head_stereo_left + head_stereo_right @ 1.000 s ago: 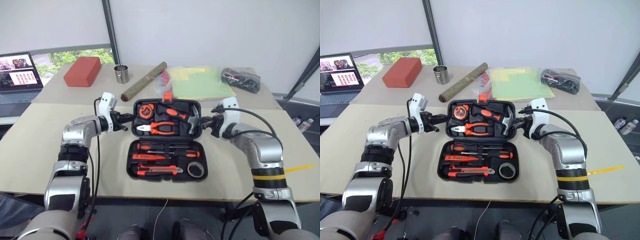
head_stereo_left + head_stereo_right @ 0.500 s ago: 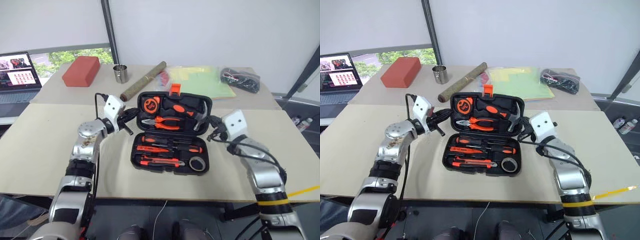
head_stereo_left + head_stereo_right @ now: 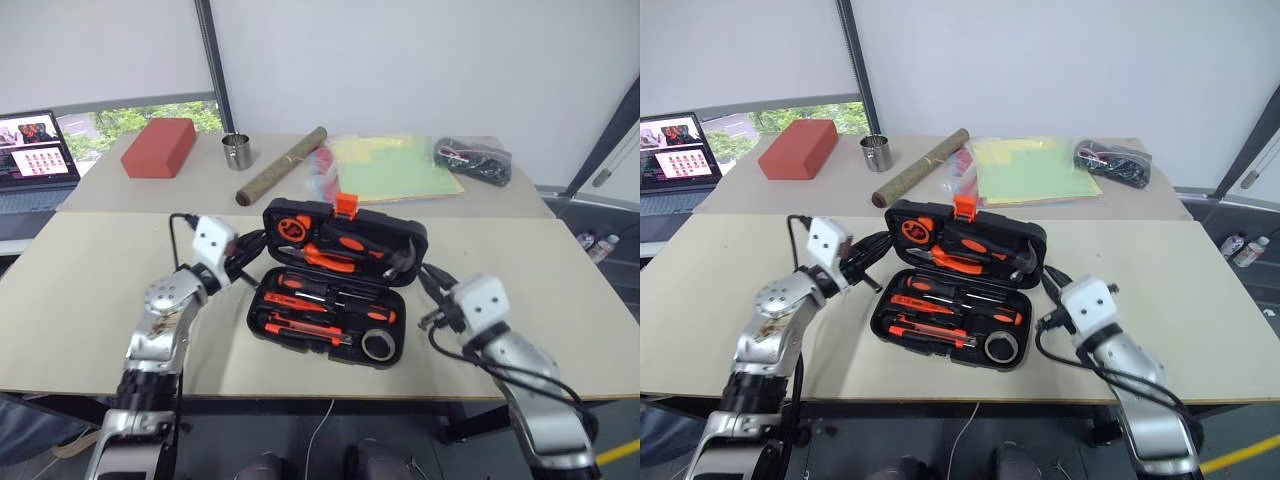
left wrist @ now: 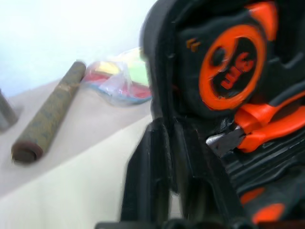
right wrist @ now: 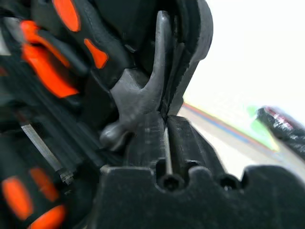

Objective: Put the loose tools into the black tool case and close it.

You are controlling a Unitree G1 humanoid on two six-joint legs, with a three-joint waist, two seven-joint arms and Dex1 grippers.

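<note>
The black tool case (image 3: pixel 262 312) lies in the middle of the table with its lid (image 3: pixel 345 222) raised and standing behind the base, orange latch (image 3: pixel 346 205) on top. In the base's slots are orange-and-black screwdrivers (image 3: pixel 305 284), a utility knife (image 3: pixel 300 326) and a dark tape roll (image 3: pixel 377 346). The lid holds a tape measure (image 4: pixel 228 71), pliers and a hammer (image 5: pixel 138 95). My left gripper (image 3: pixel 252 255) is at the lid's left edge (image 4: pixel 157 57). My right gripper (image 3: pixel 428 305) is at the lid's right edge (image 5: pixel 190 57), its fingers (image 5: pixel 143 143) pressed together.
Along the far side of the table stand a red block (image 3: pixel 158 147), a metal cup (image 3: pixel 236 151), a rolled tube (image 3: pixel 280 165), yellow-green folders (image 3: pixel 395 167) and a black bag (image 3: pixel 472 158). A laptop (image 3: pixel 35 140) sits at the far left.
The lid has swung further up and now stands behind the base. Both grippers have drawn back toward me beside it. The camera has also shifted.
</note>
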